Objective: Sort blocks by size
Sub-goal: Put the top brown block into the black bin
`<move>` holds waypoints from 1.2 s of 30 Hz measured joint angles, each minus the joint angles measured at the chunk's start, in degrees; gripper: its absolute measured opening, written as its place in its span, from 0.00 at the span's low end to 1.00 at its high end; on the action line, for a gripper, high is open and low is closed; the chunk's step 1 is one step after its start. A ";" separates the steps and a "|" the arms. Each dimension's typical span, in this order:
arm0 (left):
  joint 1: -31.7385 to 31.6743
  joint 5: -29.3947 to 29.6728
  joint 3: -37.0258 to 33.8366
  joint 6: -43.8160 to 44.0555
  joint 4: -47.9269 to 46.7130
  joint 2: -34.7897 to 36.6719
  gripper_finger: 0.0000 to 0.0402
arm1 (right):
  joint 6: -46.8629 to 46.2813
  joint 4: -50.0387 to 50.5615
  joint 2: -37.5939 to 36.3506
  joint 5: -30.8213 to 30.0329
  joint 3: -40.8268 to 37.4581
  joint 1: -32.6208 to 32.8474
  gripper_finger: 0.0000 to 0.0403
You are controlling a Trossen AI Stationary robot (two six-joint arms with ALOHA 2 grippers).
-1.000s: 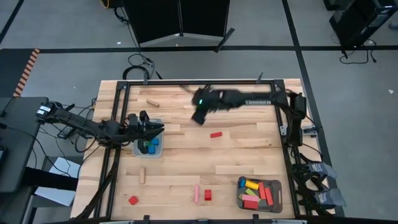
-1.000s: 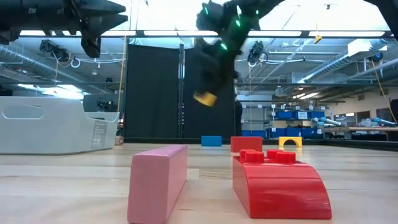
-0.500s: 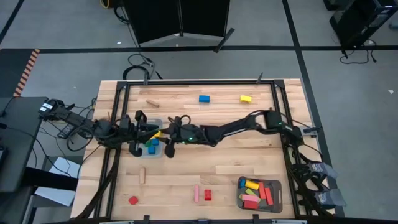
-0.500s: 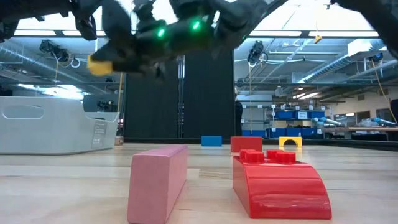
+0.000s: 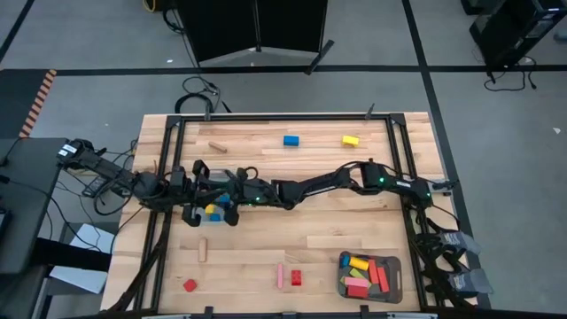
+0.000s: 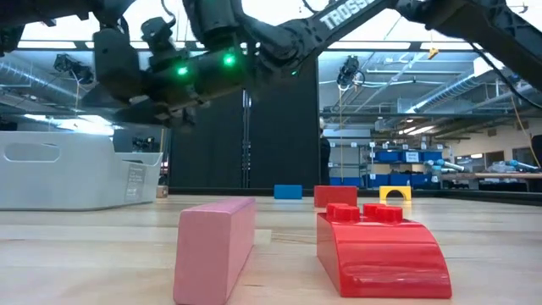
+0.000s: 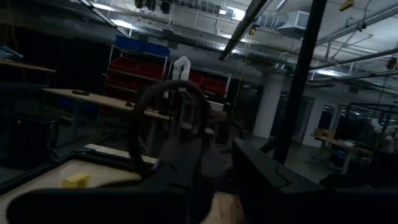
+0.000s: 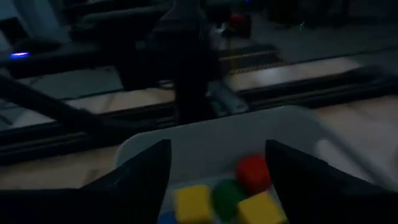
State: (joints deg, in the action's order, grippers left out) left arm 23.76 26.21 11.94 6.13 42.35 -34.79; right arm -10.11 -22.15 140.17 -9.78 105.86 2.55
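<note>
Right gripper [image 8: 217, 186] hovers over the tray [image 8: 205, 140], fingers apart; yellow block [image 8: 194, 202] lies in the tray between them.

Looks like a big robotics lab or warehouse-type workshop. Open ceiling with exposed ducts [image 6: 85, 80] and strip lights [image 6: 423, 129], grey concrete floor [image 5: 80, 40] with black tape lines, shelving [image 6: 398, 161] stacked with blue bins, red bins [image 7: 134, 74] on another rack, and workbenches [image 6: 504, 178] further back.
</note>
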 joint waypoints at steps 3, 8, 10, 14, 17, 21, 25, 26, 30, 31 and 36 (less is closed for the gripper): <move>0.95 1.35 0.00 -0.16 -0.08 0.11 0.24 | 2.27 -4.52 -4.09 -3.60 -6.12 0.11 0.69; 1.87 5.16 0.00 0.27 -1.70 0.77 0.24 | 3.38 -18.73 -15.16 -8.84 -25.88 0.44 0.67; 1.87 7.86 0.00 1.95 -4.31 0.71 0.24 | 3.31 -21.40 -21.10 -10.49 -34.32 0.44 0.66; 0.81 15.10 0.04 6.73 -12.52 0.67 0.24 | 4.58 -20.96 -34.30 -15.26 -48.11 1.85 0.64; -1.54 19.26 2.04 10.59 -21.60 0.44 0.24 | 6.96 -20.19 -44.31 -20.32 -56.85 4.67 0.63; -6.67 18.86 7.91 14.38 -34.18 -1.86 0.24 | 11.07 -20.33 -56.85 -28.32 -65.24 8.48 0.63; -14.97 13.73 18.01 18.25 -50.97 -6.68 0.24 | 13.90 -20.15 -66.39 -33.49 -70.91 11.88 0.63; -17.80 11.77 20.93 18.89 -56.02 -8.33 0.24 | 14.41 -20.18 -68.45 -34.10 -72.01 12.55 0.63; -28.95 1.90 31.82 17.79 -70.20 -15.72 0.24 | 14.57 -20.24 -73.70 -34.81 -75.40 14.88 0.63; -31.79 -0.55 34.36 16.91 -72.56 -17.66 0.24 | 14.42 -20.17 -74.30 -34.82 -76.12 15.52 0.63; -45.42 -8.29 46.58 13.36 -85.40 -29.52 0.27 | 14.71 -20.19 -74.83 -34.77 -77.03 16.97 0.62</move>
State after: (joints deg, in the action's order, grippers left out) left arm -21.66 17.92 58.53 19.49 -43.05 -64.30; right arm 4.59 -42.34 65.34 -44.56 28.83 19.52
